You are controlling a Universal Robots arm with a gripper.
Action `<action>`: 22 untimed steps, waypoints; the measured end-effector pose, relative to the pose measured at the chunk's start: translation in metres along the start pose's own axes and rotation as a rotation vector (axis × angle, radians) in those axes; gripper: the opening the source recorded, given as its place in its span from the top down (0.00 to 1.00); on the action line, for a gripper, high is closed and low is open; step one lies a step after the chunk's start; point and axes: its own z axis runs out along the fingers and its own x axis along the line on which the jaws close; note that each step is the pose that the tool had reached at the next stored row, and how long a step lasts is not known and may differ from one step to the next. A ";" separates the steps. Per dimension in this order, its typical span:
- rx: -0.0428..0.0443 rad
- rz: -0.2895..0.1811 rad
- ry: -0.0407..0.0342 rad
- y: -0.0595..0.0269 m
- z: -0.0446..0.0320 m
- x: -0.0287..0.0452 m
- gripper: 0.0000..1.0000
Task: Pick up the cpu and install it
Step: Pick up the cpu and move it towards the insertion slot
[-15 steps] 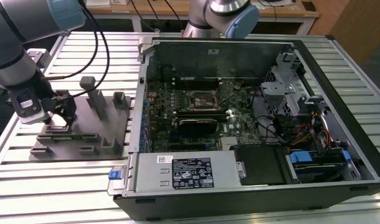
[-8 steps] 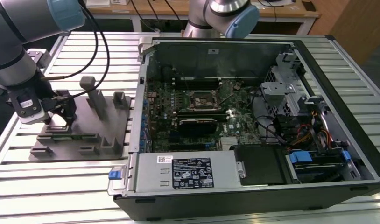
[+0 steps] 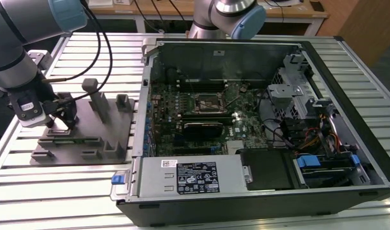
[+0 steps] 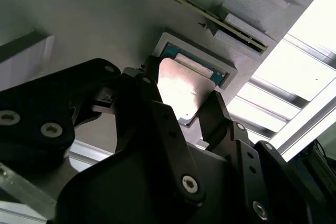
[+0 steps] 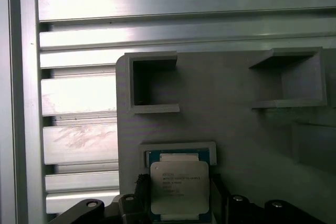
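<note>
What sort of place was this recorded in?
Probably a robotics lab workbench for computer assembly: an open computer case sits on a slatted aluminium table, beside a grey fixture holding the cpu, with wooden desks behind.

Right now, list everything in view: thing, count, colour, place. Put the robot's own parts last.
table: 1, silver slats, under everything
tray: 1, grey, on the table, to the exterior view's left of the case
cpu: 1, silver top, at the tray's pocket
case: 1, black, lying open on the table
motherboard: 1, dark green, inside the case
power supply: 1, grey with a black label, along the case's near edge
cables: a bundle, mixed colours, at the exterior view's right inside the case
arm: 2, grey with blue caps, one above the tray, one behind the case
claw: 1, black, down at the tray by the cpu
</note>
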 end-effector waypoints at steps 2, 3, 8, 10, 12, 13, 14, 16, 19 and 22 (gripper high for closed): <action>0.0000 0.000 0.0000 0.0000 0.0000 0.0000 0.46; 0.0000 0.000 0.0000 0.0000 0.0000 0.0000 0.46; -0.0010 0.000 0.0000 0.0002 -0.0038 -0.0001 0.46; -0.0020 0.000 0.0001 0.0003 -0.0069 -0.0001 0.46; -0.0044 0.000 0.0002 0.0005 -0.0096 -0.0002 0.46; -0.0050 0.000 0.0003 0.0006 -0.0111 -0.0002 0.46; -0.0054 0.000 0.0003 0.0007 -0.0129 -0.0002 0.46; -0.0057 0.000 0.0004 0.0008 -0.0162 -0.0003 0.46; -0.0065 0.000 0.0003 0.0011 -0.0222 -0.0005 0.46; -0.0074 0.000 0.0001 0.0016 -0.0296 -0.0006 0.46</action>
